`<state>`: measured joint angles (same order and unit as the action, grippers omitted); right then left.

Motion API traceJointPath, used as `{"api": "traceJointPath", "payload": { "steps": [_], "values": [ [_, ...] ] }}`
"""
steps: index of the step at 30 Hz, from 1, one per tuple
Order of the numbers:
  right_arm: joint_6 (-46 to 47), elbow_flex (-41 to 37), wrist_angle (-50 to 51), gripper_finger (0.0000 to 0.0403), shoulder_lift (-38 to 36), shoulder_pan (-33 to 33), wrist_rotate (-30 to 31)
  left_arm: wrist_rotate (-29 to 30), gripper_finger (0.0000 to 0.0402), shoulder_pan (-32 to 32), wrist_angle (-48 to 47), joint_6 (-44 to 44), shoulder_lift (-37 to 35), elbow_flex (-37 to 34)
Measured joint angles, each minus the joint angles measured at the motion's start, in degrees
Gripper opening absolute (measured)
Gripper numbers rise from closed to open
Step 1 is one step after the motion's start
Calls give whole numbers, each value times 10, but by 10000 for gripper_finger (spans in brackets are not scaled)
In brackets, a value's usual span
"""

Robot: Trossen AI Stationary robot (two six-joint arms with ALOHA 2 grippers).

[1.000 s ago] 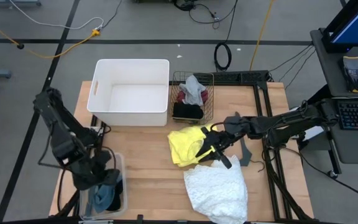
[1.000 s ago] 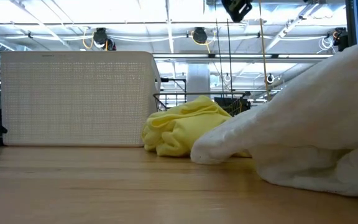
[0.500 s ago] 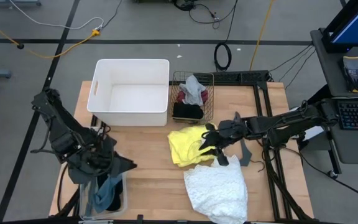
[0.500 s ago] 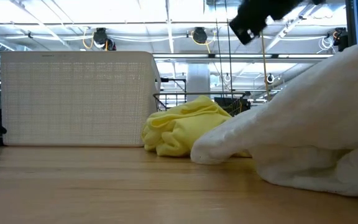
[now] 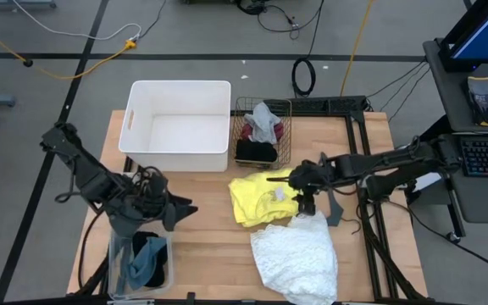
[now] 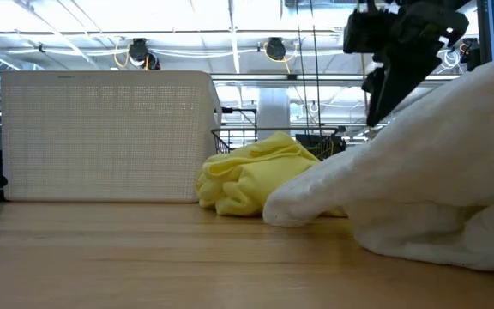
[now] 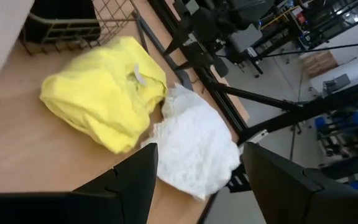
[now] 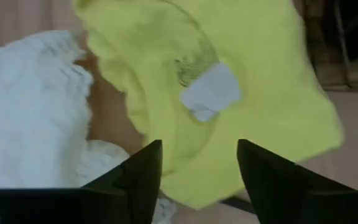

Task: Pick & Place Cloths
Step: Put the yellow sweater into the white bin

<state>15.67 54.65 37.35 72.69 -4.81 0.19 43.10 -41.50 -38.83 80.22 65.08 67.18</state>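
Hovering with fingers parted over the crumpled yellow fabric cloth (image 5: 259,196), right gripper (image 8: 197,171) holding nothing. Best to descend straight onto the raised fold near the white label (image 8: 209,93), pinching deep enough to gather several layers, keeping clear of the large white lacy cloth (image 5: 295,257) just beside it. Left gripper (image 7: 199,168) likewise parted and empty, waiting above the clear plastic bin (image 5: 113,258) holding a grey-teal cloth (image 5: 146,261).

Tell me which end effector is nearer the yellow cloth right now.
Right. The right end effector hangs directly over the yellow cloth, fingers open. The left end effector is off to the side, above bare table by the clear bin.
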Motion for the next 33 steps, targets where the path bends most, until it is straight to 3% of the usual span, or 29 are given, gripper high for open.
{"api": "traceJointPath", "payload": {
  "steps": [9, 22, 33],
  "values": [
    [33, 0, 15, 258, 0, 70, 15, -11, 241, 24, 0, -21, 0, 0],
    [32, -74, -100, 260, 35, 136, 16, -12, 241, 25, 0, -55, 0, 0],
    [34, -94, -171, 260, 154, 140, 21, -13, 241, 25, -1, -55, 0, 0]
  ]
}}
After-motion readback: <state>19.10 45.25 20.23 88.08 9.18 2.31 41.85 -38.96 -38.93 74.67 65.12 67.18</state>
